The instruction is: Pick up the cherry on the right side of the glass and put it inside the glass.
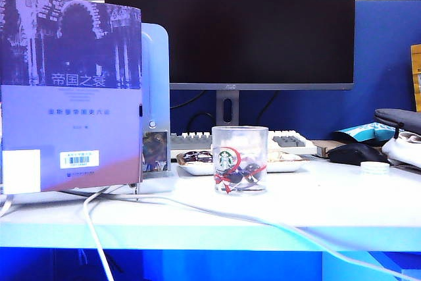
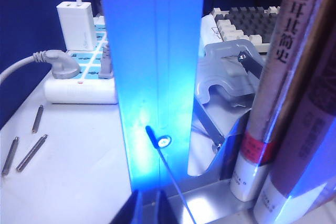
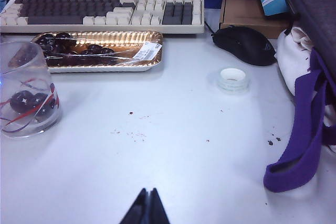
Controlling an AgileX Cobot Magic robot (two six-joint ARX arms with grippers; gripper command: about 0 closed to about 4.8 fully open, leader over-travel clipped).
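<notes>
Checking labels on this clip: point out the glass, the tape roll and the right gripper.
glass (image 1: 239,159), exterior view, front wall near the printed logo.
tape roll (image 3: 232,78), right wrist view, its top rim.
right gripper (image 3: 147,195), right wrist view, tips of its shut fingers.

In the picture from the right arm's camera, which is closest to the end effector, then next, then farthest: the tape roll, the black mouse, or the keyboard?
From the shut right end effector, at the table's near edge:
1. Tape roll, on the open table.
2. Black mouse, just behind the tape.
3. Keyboard, along the back.
</notes>
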